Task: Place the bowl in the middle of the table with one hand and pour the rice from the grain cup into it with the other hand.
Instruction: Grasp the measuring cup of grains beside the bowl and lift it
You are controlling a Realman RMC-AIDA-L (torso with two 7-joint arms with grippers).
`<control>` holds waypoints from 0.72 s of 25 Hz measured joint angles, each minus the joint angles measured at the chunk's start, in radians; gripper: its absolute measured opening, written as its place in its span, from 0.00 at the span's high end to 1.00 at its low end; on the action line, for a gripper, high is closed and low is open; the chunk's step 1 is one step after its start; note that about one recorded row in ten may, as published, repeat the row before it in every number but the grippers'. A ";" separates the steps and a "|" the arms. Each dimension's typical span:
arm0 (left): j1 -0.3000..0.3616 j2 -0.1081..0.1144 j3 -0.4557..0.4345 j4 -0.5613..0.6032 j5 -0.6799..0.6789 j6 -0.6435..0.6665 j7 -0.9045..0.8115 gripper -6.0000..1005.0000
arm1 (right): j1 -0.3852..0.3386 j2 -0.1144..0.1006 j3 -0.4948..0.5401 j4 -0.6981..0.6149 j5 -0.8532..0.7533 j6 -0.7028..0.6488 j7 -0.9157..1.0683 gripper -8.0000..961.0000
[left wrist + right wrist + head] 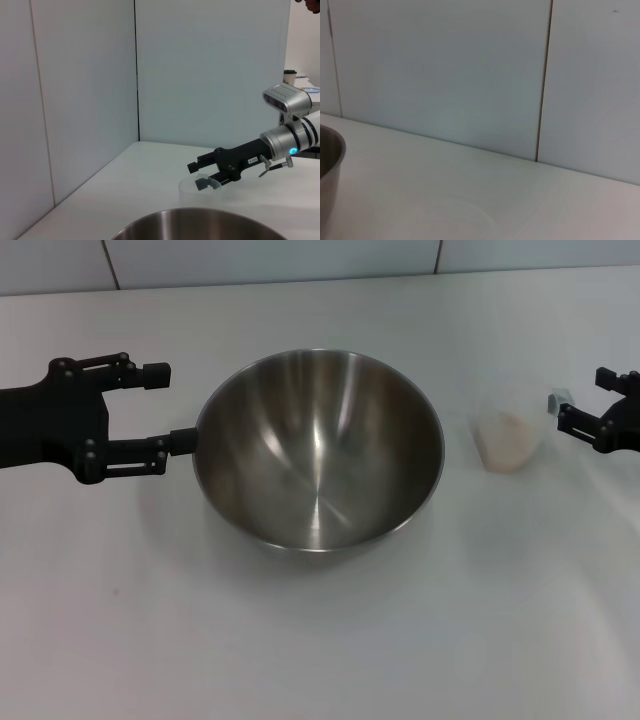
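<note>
The steel bowl (318, 450) stands on the white table (320, 640), near its middle. My left gripper (168, 408) is open just left of the bowl; its nearer fingertip (182, 442) is at the bowl's rim. The clear grain cup (508, 435) stands right of the bowl with pale rice (505, 428) in it. My right gripper (582, 400) is open just right of the cup, one fingertip at it. The left wrist view shows the bowl's rim (200, 220), the right gripper (199, 175) and the cup (190, 189). The right wrist view shows the bowl's edge (330, 160) and the cup's faint rim (450, 212).
A pale panelled wall (300, 260) runs along the table's far edge. The right arm's silver wrist (292, 135) reaches in from the table's right side.
</note>
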 joint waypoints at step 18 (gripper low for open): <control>-0.012 0.000 0.002 -0.001 0.011 -0.023 0.000 0.22 | 0.014 0.000 -0.048 0.005 -0.001 0.002 -0.080 0.24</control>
